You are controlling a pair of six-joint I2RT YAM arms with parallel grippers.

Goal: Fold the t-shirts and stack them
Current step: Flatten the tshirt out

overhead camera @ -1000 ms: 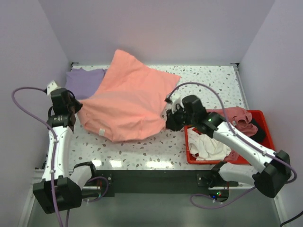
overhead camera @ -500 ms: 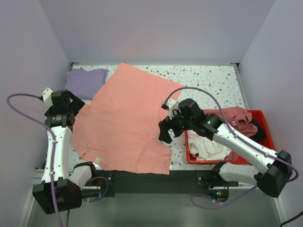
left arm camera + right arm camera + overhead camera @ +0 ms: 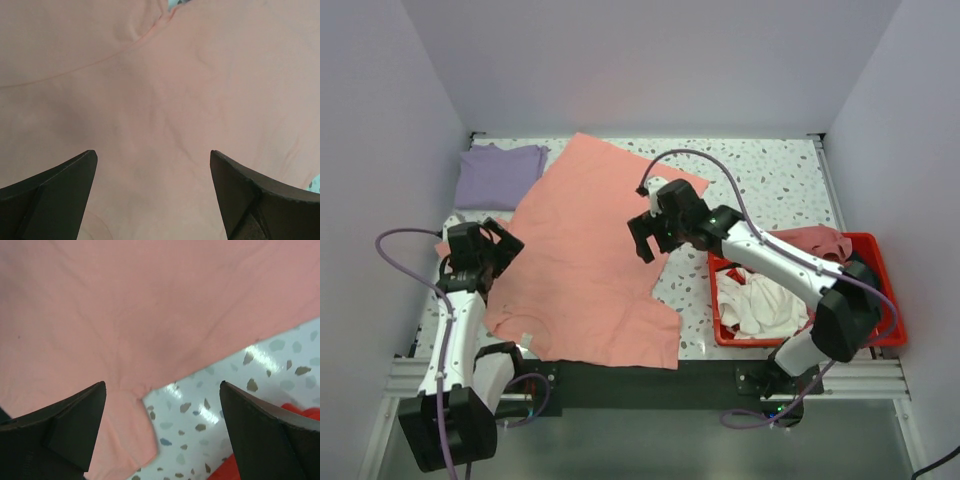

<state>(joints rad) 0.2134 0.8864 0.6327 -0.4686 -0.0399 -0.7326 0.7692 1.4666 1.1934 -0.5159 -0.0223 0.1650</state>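
Observation:
The large salmon-pink t-shirt (image 3: 585, 265) lies spread flat across the left and middle of the table, its hem at the back. My left gripper (image 3: 488, 248) hovers open over the shirt's left sleeve; in the left wrist view only salmon cloth (image 3: 160, 90) shows between the spread fingers (image 3: 50, 195). My right gripper (image 3: 648, 236) stands open above the shirt's right side, with the armpit seam (image 3: 140, 390) and bare table between its fingers (image 3: 270, 435). A lavender t-shirt (image 3: 500, 175) lies at the back left. White (image 3: 760, 310) and dusty pink (image 3: 817, 243) t-shirts sit in the bin.
A red plastic bin (image 3: 886, 300) stands at the near right, its corner (image 3: 300, 412) showing in the right wrist view. Speckled tabletop (image 3: 770, 180) shows at the back right. White walls close in the table on three sides.
The salmon shirt, bunched and held up a second ago, now lies flat. Both grippers opened and let go of it. The right gripper moved back and left; the left came nearer.

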